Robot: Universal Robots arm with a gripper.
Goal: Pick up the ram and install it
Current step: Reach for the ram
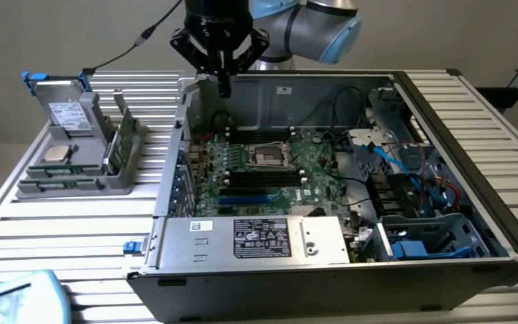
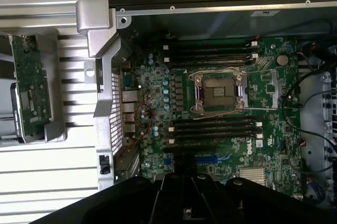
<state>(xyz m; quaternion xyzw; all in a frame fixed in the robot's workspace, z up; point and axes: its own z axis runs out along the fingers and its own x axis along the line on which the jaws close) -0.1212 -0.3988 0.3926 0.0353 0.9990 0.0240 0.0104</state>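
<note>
The tool [image 1: 224,85] hangs over the computer case [image 1: 268,98], pinched together, holding nothing; the ram [image 1: 126,140] stands in the gray holder [image 1: 70,183] nearby.

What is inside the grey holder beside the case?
The ram stands on edge in the grey holder, a silver processor chip lies flat, a labelled drive stands upright. Walls hide the ram's lower edge.

Long, thin green circuit-board ram stick [image 1: 127,138] [image 2: 30,87] with black chips: standing on edge in grey plastic holder [image 1: 70,182], untouched.
</note>
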